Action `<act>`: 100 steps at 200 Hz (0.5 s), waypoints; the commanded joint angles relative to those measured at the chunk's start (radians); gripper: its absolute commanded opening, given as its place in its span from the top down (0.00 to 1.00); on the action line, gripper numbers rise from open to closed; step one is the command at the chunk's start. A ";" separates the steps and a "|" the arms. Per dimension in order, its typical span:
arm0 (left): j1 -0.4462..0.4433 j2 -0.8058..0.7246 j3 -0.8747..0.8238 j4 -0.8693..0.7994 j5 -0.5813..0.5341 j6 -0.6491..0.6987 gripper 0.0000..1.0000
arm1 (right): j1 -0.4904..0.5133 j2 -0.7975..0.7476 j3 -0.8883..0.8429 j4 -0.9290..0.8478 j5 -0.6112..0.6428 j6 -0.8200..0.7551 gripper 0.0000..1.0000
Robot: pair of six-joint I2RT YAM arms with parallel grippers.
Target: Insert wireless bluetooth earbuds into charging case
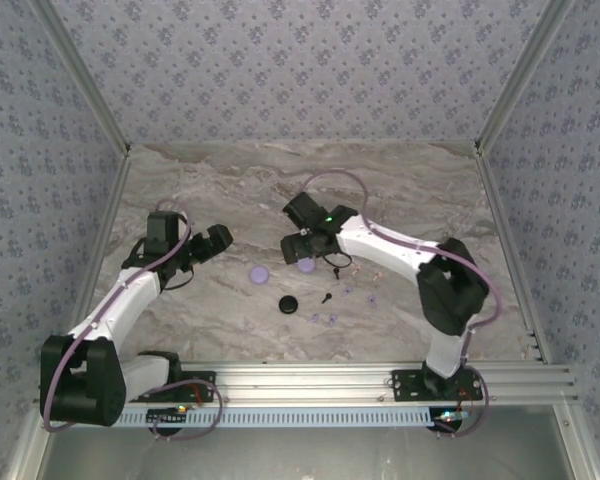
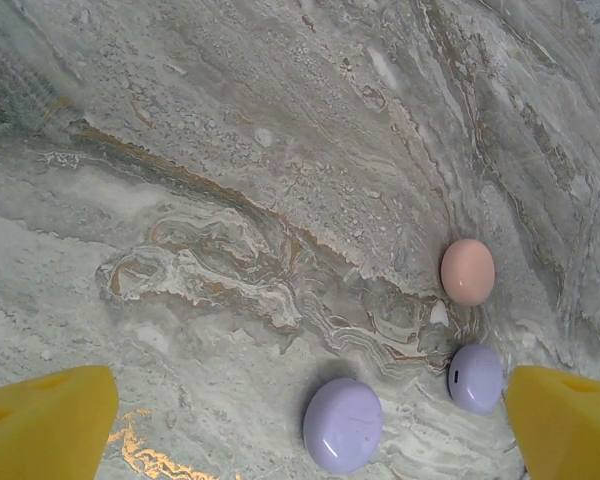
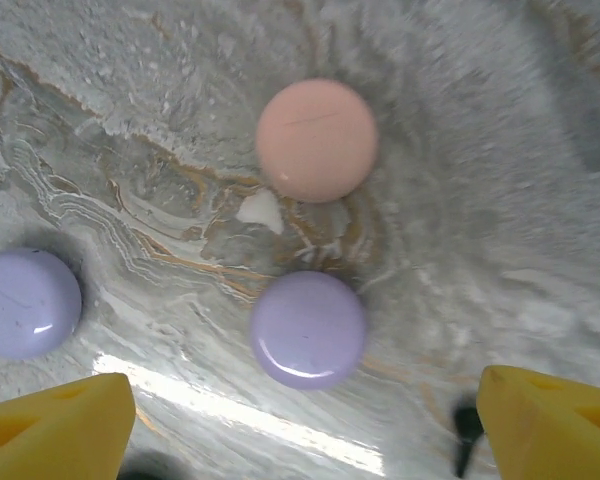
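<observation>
Yellow fingers (image 3: 50, 425) of the right claw (image 3: 300, 430) frame the bottom of its wrist view, spread wide and gripping nothing. A lilac case (image 3: 307, 328) sits just ahead of the gap, a pink case (image 3: 316, 140) farther out beyond it, and a second lilac case (image 3: 25, 303) lies outside one finger. All three lids look shut to me. The left claw (image 2: 305, 430) gapes wide too, empty, over the marbled table (image 2: 230, 150). The earbuds (image 1: 332, 318) lie scattered behind the right claw, toward the arm bases. They are small lilac specks with two black and two pink earbuds among them, near a black case (image 1: 288, 304). They look featherlight, hard and slick, likely to skid or flip under a clumsy pinch. I'd nip one gently across the bulb, leaving the stem free.
</observation>
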 commanded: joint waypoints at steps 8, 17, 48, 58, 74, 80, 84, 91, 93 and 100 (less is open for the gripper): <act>-0.003 0.007 0.040 -0.003 0.002 0.007 0.01 | 0.018 0.088 0.063 -0.074 0.031 0.147 0.12; -0.005 0.008 0.044 -0.008 0.001 0.011 0.01 | 0.021 0.103 0.069 -0.077 0.040 0.154 0.13; -0.005 0.013 0.047 -0.012 0.002 0.019 0.01 | 0.021 0.137 0.068 -0.083 0.048 0.207 0.20; -0.004 0.015 0.046 -0.007 0.001 0.017 0.01 | 0.021 0.146 0.067 -0.086 0.048 0.222 0.21; -0.005 0.020 0.047 0.000 0.001 0.015 0.01 | 0.018 0.160 0.065 -0.080 0.042 0.236 0.23; -0.006 0.023 0.048 0.000 0.003 0.015 0.01 | 0.017 0.166 0.066 -0.075 0.037 0.237 0.24; -0.005 0.025 0.049 0.000 0.003 0.015 0.01 | 0.015 0.169 0.066 -0.072 0.033 0.238 0.25; -0.005 0.028 0.052 0.000 0.004 0.016 0.01 | 0.014 0.174 0.067 -0.066 0.028 0.242 0.26; -0.005 0.029 0.053 0.001 0.004 0.016 0.01 | 0.014 0.175 0.067 -0.065 0.026 0.243 0.26; -0.006 0.033 0.058 -0.001 0.005 0.017 0.01 | 0.013 0.180 0.069 -0.059 0.020 0.247 0.27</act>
